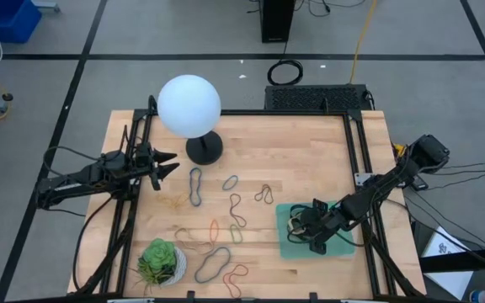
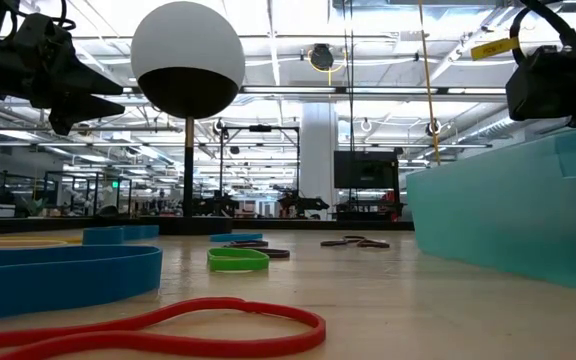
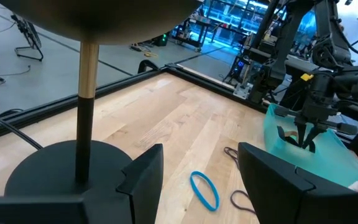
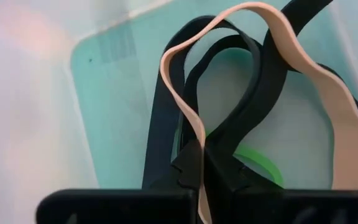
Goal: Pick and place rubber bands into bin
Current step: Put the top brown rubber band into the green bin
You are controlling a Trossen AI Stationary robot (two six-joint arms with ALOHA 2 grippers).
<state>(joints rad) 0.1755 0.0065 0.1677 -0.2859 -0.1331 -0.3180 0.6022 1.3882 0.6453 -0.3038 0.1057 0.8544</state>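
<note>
Right gripper [image 4: 199, 163], fingers pinched on a thin tan rubber band [image 4: 328, 99] over the translucent mint-green plastic bin [image 1: 289, 244]; risk: band snagging on release; left gripper [image 1: 168, 164], fingers spread, waits near the black lamp base [image 1: 204, 150].

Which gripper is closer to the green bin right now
The right. The right gripper is inside the bin, shut on rubber bands. The left gripper hangs open across the table, beside the lamp base.
</note>
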